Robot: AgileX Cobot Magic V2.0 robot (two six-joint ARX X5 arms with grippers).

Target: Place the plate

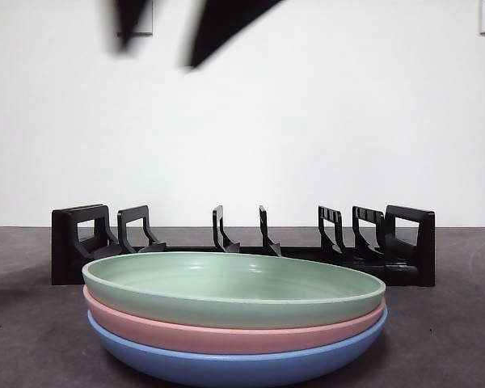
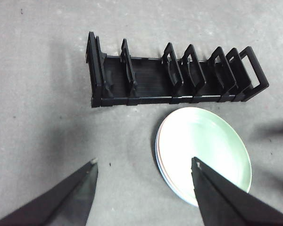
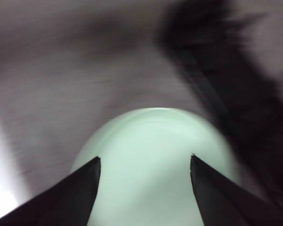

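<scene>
Three plates are stacked near the table's front: a green plate [image 1: 234, 283] on top, a pink plate [image 1: 226, 335] under it, a blue plate [image 1: 234, 365] at the bottom. Behind the stack stands a black slotted plate rack [image 1: 242, 242] with nothing in it. My left gripper [image 2: 144, 165] hangs open high above the table, with the green plate [image 2: 205, 150] and the rack [image 2: 174, 75] below it. My right gripper [image 3: 145, 160] is open above the green plate [image 3: 151, 150]; that view is blurred by motion. Two dark jaw tips [image 1: 202, 28] show at the front view's top edge.
The grey table [image 1: 444, 323] stretches to both sides of the stack. A white wall [image 1: 307, 121] rises behind the rack. In the right wrist view the rack [image 3: 226, 84] is a dark smear beyond the plate.
</scene>
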